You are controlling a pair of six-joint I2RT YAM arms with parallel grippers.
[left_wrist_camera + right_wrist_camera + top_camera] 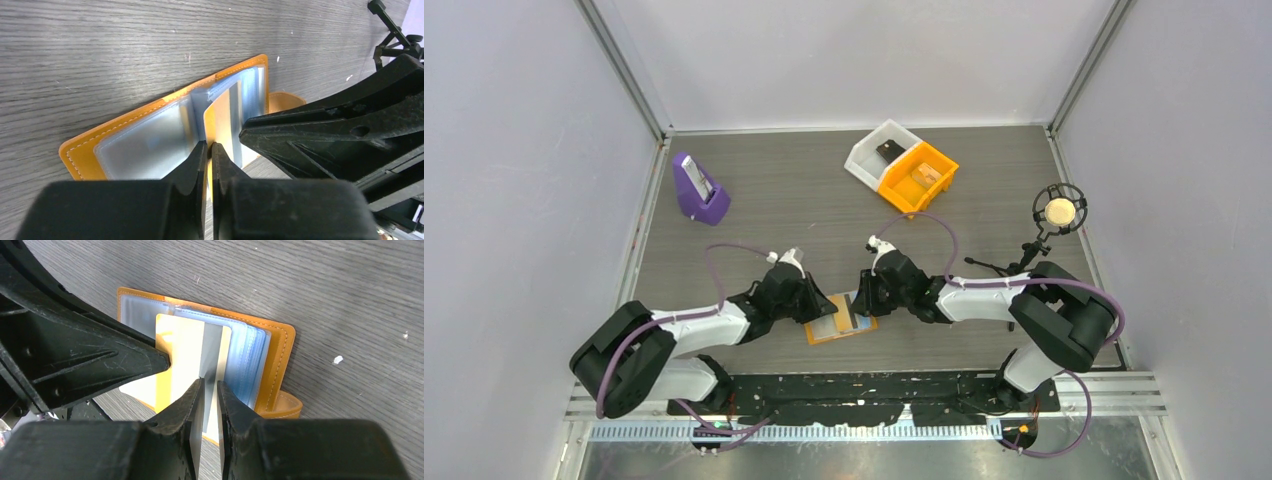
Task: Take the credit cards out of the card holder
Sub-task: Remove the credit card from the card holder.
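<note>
Card holder (841, 322): lies open at the middle of the counter's (804, 205) near edge.
Left jaws: nearly closed, pinching a clear sleeve leaf (222, 117), apparently to steady the holder.
Right jaws: resting against a cream-and-grey card (187, 342) that is partly out of its sleeve.

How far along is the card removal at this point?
Done: the flat orange fold-open card holder lies open; no loose card is visible. In hand: the right gripper rests against a yellow-and-grey card raised off the clear sleeves; the left gripper pinches its edge. Left: pulling it free, then any others.
</note>
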